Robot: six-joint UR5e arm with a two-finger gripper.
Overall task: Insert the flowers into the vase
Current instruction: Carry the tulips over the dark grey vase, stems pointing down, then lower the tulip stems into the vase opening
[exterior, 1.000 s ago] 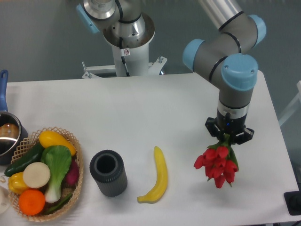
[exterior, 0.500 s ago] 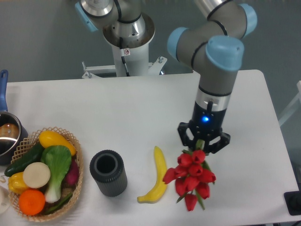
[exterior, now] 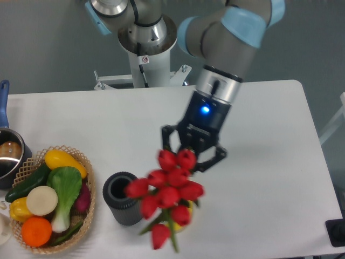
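My gripper is shut on the stems of the flowers, a bunch of red tulip buds that hangs toward the camera, lifted above the table. The bunch sits just right of the vase, a dark grey ribbed cylinder standing upright with its round mouth open, and overlaps the vase's right edge in the view. The stems inside the fingers are mostly hidden by the buds.
A yellow banana lies under the flowers, almost hidden. A wicker basket with vegetables, including a bok choy, stands at the left. A blue-handled steel pot is at the left edge. The arm's base is at the back.
The arm has carried the flowers left and up, from the table's right side, over the banana, to just beside the vase. The vase and basket have not moved.
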